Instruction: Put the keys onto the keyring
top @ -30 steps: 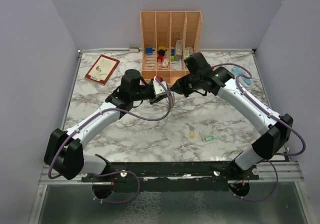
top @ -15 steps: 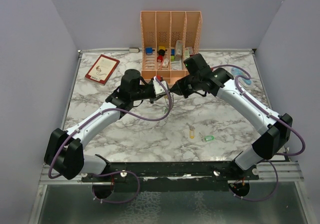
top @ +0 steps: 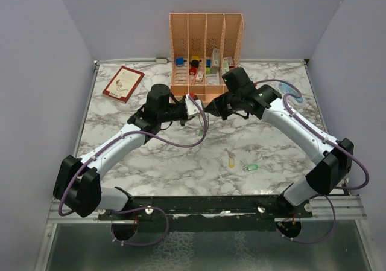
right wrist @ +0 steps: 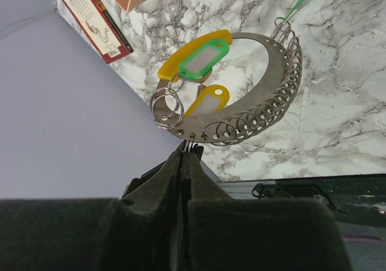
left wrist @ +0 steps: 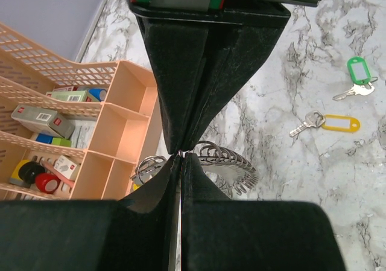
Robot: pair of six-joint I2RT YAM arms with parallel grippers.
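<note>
- Right wrist: my right gripper [right wrist: 184,147] is clenched on a small wire ring at the keyring's edge and holds the keyring [right wrist: 278,72] up off the table [right wrist: 344,132].
- The keyring looks like a thin, stiff metal plate, light and slick. A rim pinch seems the sensible hold, but I judge it could pivot between the pads.
- Small split rings [right wrist: 253,123] dangle along its outer edge. Yellow and green tagged keys [right wrist: 196,57] hang on it already.
- Left wrist: my left gripper [left wrist: 181,154] has its jaws pressed together with no gap. The tips sit right at the keyring's row of rings. I cannot tell whether they nip a ring or nothing.
- Two loose keys lie flat on the marble, well apart from the keyring: a green-tagged key [left wrist: 360,72] and a yellow-tagged key [left wrist: 341,124], near each other.
- They look light, with slippery plastic heads. I'd take each by the edge of its tag.
- Top: both grippers meet tip to tip just in front of the orange organiser [top: 205,41]. The keyring between them is too small to make out here. The loose keys lie nearer my bases, right of centre.
</note>
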